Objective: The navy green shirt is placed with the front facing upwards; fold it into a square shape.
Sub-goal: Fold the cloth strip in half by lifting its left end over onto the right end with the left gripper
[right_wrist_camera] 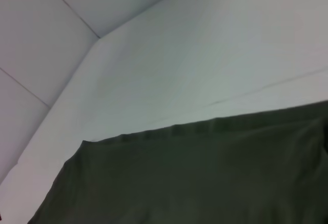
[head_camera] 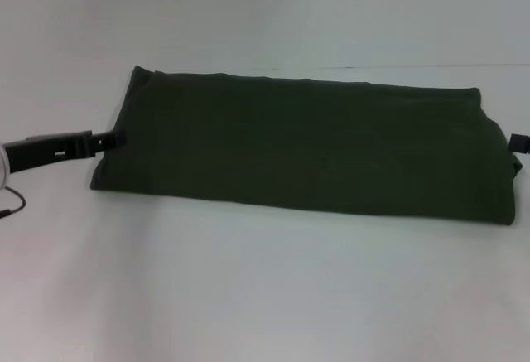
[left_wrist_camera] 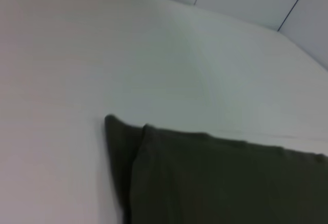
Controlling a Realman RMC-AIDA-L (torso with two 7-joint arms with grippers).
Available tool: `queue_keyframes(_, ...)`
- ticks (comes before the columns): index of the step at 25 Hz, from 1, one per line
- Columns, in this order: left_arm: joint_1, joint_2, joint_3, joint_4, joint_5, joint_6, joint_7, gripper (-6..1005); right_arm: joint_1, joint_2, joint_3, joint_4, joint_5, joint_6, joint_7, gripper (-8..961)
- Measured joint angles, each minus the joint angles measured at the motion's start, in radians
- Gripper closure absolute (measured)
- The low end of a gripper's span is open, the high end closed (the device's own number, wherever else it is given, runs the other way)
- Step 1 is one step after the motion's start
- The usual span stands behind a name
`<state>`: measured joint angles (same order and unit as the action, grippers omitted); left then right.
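The navy green shirt lies on the white table as a long folded band running left to right, plain dark fabric up, no lettering showing. My left gripper reaches in from the left and hovers above the band's left short edge about halfway along it. Only a small black part of my right gripper shows, at the band's right end beside the picture's edge. The left wrist view shows a layered corner of the shirt, and the right wrist view shows a long hemmed edge of the shirt.
The white table spreads out in front of and behind the shirt. A thin seam line crosses the surface behind it. A cable hangs under my left arm at the left edge.
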<state>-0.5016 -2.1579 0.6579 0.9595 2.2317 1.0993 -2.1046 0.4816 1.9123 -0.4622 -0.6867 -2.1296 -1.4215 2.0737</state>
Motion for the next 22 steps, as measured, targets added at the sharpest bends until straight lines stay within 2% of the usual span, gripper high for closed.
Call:
queue_keyframes(5,0.014,0.001,0.0,-0.026,0.009,-0.03,0.006,317,-0.009,-0.001,0.0,0.0,-0.021,-0.004,0.002,94)
queue_keyframes(10,0.025,0.002,0.008,-0.061,0.023,-0.096,0.014,316,-0.009,-0.016,0.003,0.007,-0.037,-0.001,0.026,94)
queue_keyframes(22,-0.007,0.006,0.022,-0.142,0.049,-0.143,0.05,316,0.001,-0.015,0.007,0.011,-0.038,0.02,0.037,97)
